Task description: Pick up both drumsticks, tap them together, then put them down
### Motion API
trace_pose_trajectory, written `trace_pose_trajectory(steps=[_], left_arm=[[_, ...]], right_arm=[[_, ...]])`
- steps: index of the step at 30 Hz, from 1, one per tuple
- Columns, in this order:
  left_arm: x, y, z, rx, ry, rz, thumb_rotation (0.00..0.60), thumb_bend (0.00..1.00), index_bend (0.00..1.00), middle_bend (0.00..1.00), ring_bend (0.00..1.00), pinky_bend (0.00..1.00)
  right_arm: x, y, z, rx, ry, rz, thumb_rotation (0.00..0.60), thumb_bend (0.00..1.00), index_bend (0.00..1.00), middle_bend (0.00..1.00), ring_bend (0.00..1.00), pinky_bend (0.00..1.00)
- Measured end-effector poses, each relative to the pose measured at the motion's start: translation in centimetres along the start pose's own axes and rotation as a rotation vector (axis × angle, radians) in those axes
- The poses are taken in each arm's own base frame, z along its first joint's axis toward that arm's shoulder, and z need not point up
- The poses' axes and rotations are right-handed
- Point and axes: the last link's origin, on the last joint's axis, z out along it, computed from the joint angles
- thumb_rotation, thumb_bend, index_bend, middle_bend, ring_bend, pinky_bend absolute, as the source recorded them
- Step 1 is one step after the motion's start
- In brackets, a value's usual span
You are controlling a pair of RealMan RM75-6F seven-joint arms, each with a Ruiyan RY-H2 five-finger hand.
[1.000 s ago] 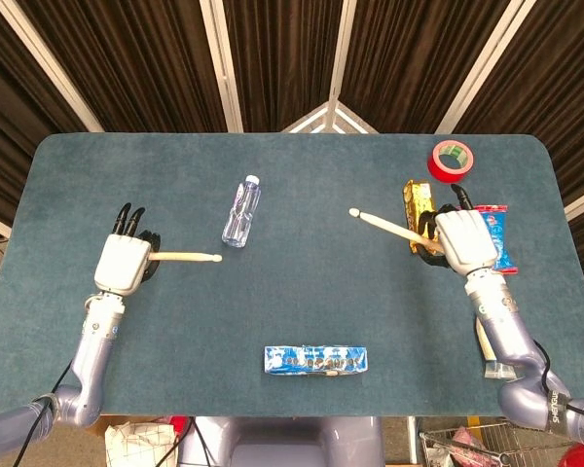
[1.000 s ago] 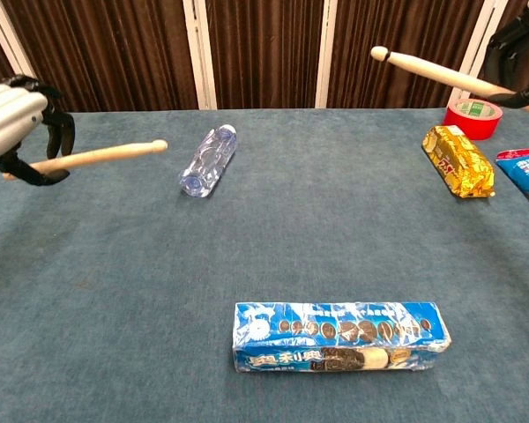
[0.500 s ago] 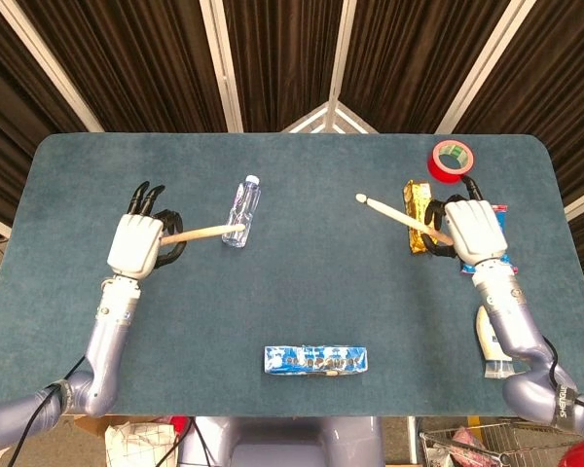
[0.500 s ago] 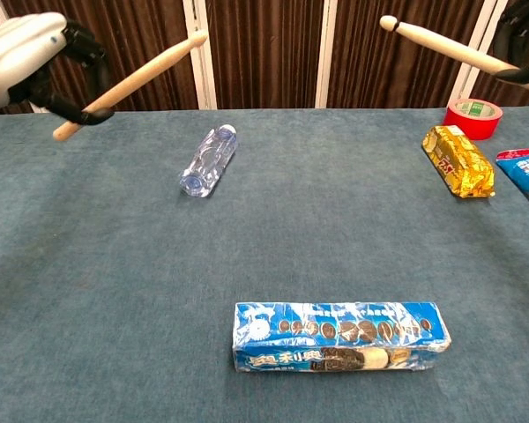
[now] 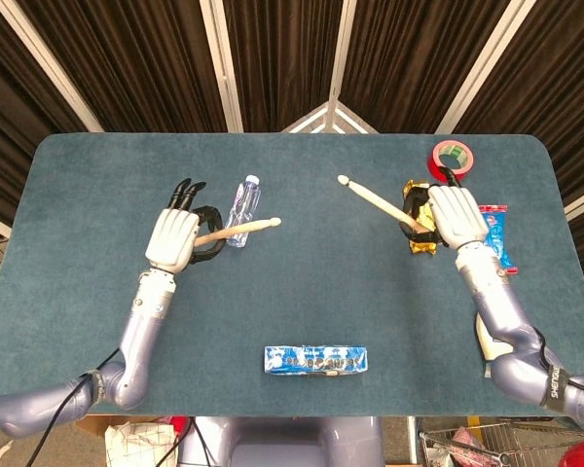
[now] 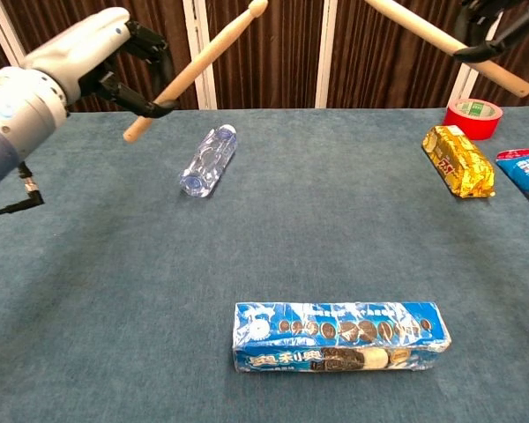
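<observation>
Above the blue table point(image 5: 302, 292), each hand's fingers grip 1 drumstick — left hand point(image 5: 172, 238), right hand point(image 5: 455, 216) — tips apart.

Not much here you can actually read. The blue cookie pack point(image 6: 339, 337) has white lettering on its front, but it's too blurry to make out. The gold snack bag point(image 6: 459, 160) shows a small red mark, also illegible. Same story for the blue wrapper point(image 6: 525, 172) at the right edge.
</observation>
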Motion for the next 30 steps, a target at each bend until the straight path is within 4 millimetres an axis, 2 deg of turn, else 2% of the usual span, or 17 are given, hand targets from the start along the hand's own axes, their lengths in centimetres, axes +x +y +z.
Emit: trace_pose_trajectory(steps=[8, 13, 18, 30], left_arm=[[-0.6, 2.0, 0.6, -0.024, 0.008, -0.067, 0.600, 0.46, 0.64, 0.60, 0.12, 0.00], [-0.9, 2.6, 0.5, -0.034, 0.004, -0.069, 0.600, 0.46, 0.64, 0.60, 0.12, 0.00], [-1.1, 3.1, 0.2, -0.044, 0.003, -0.084, 0.600, 0.45, 0.64, 0.60, 0.12, 0.00], [-1.5, 4.0, -0.2, -0.058, 0.011, -0.121, 0.600, 0.45, 0.64, 0.60, 0.12, 0.00]], right_arm=[[-0.5, -2.6, 1.0, 0.013, -0.029, 0.062, 0.600, 0.44, 0.77, 0.63, 0.42, 0.04], [-1.1, -5.0, 1.2, 0.038, -0.049, 0.084, 0.600, 0.44, 0.77, 0.63, 0.42, 0.04], [-1.8, -7.1, 0.6, 0.072, -0.071, 0.103, 0.600, 0.44, 0.77, 0.63, 0.42, 0.04], [-3.1, -9.9, -1.3, 0.140, -0.113, 0.127, 0.600, 0.44, 0.77, 0.63, 0.42, 0.04]])
